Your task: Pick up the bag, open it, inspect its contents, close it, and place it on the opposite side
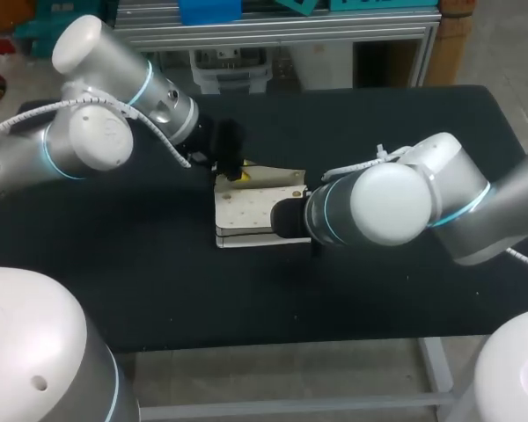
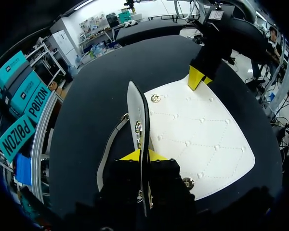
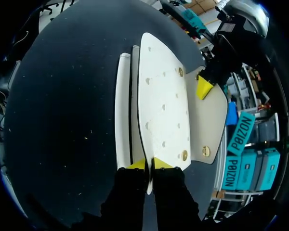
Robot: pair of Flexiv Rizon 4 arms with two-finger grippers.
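Head view shows the white bag [image 1: 251,211] lying at the middle of the counter [image 1: 141,264], between our arms. Our left claw [image 2: 143,157] pinches the upright flap [image 2: 134,108], and our right claw [image 3: 149,164] clamps another edge of the bag. We judge opening is underway; inspecting, closing and placing it opposite remain.

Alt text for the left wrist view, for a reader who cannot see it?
The left gripper pinches a thin upright panel of a white quilted bag lying on the black table. At the bag's far edge sits a yellow tip of the right gripper.
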